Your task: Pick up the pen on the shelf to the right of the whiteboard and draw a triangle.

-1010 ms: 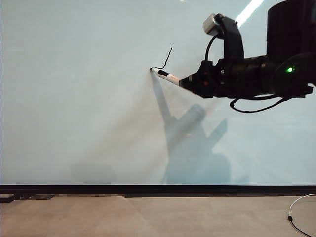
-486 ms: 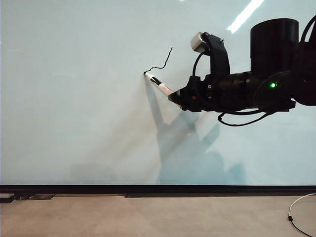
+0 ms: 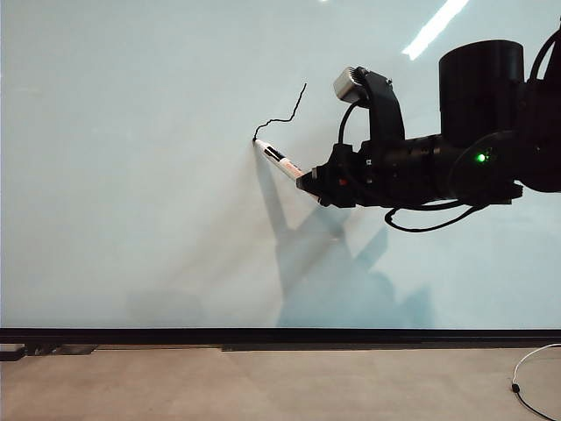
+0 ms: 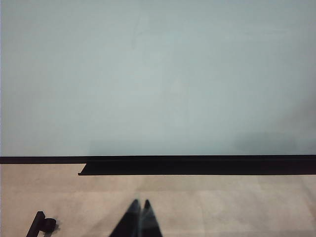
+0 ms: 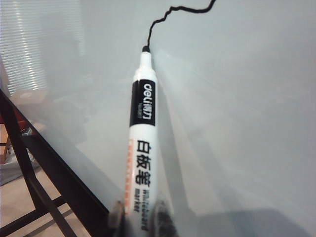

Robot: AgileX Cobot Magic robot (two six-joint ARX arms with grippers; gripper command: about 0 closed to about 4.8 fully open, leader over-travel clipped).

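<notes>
The whiteboard (image 3: pixel 131 175) fills most of the exterior view. My right gripper (image 3: pixel 308 181) reaches in from the right, shut on the pen (image 3: pixel 279 159), a white marker with black and red markings. The pen's black tip touches the board at the lower end of a wobbly black line (image 3: pixel 282 112). In the right wrist view the pen (image 5: pixel 141 143) stands between the two fingers of the right gripper (image 5: pixel 139 213), its tip meeting the line (image 5: pixel 168 15). My left gripper (image 4: pixel 139 203) hangs shut and empty, low in front of the whiteboard (image 4: pixel 158 74). No whole triangle shows, only this one stroke.
The board's black bottom edge (image 3: pixel 280 336) runs across above a tan floor (image 3: pixel 263 386). A thin cable (image 3: pixel 526 377) lies at the lower right. A black shelf strip (image 4: pixel 197 168) sits under the board in the left wrist view, and a small black bracket (image 4: pixel 40 223) lies on the floor.
The right gripper has moved left and down with the pen, and the black line has grown down and to the left. The left gripper has not moved.
</notes>
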